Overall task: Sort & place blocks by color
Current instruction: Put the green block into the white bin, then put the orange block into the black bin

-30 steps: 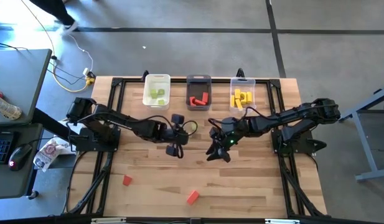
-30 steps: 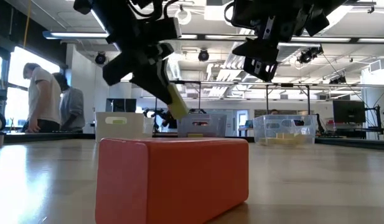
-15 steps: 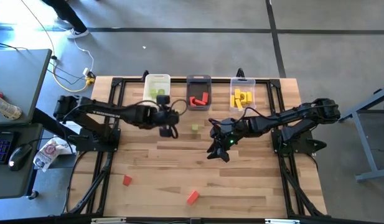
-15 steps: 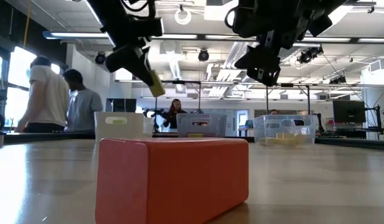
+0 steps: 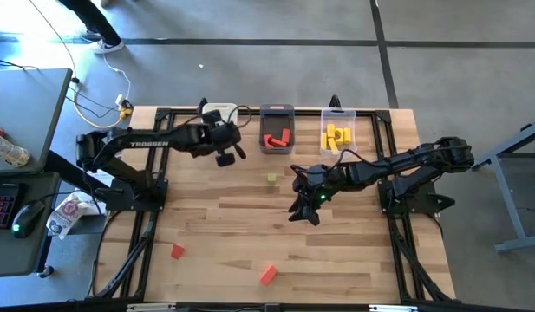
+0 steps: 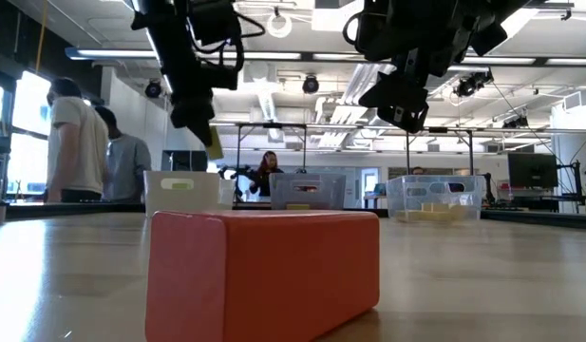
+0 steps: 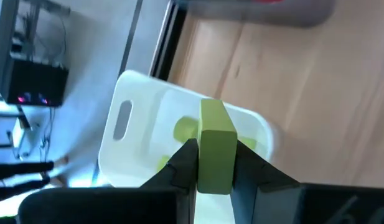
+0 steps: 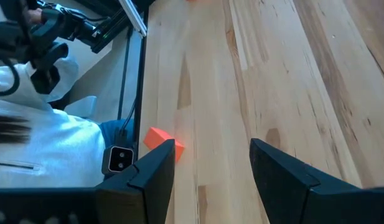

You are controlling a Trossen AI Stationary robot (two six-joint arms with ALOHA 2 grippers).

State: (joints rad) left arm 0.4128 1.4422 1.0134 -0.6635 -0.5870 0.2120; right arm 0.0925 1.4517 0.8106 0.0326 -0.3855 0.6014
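My left gripper (image 5: 229, 154) hovers by the white bin (image 5: 213, 113) at the table's far edge, shut on a light green block (image 7: 215, 146). In the left wrist view that bin (image 7: 132, 118) lies beyond the block, with more green blocks (image 7: 185, 129) inside. My right gripper (image 5: 302, 210) hangs open over the table's middle with nothing between its fingers. Another green block (image 5: 272, 178) lies flat on the table between the arms. Two red blocks (image 5: 177, 251) (image 5: 267, 275) lie near the front edge; one red block (image 6: 264, 271) fills the low view's foreground. My left gripper pinches the green block by two opposite side faces (image 7: 201, 163) between its two fingers. The fingers slant down toward the far edge. The block's free end (image 7: 211, 112) sticks out past the fingertips, and the block is lifted clear above the white bin.
A dark grey bin (image 5: 277, 130) with red blocks and a clear bin (image 5: 336, 130) with yellow blocks stand beside the white bin along the far edge. People stand in the room beyond the table. Bare wood lies between the arms and the front edge.
My left gripper has swung from the table's middle toward the far edge and left, rising and rolling, and has carried the green block up to the white bin. The green block on the table, hidden under it before, now shows. My right gripper has kept still.
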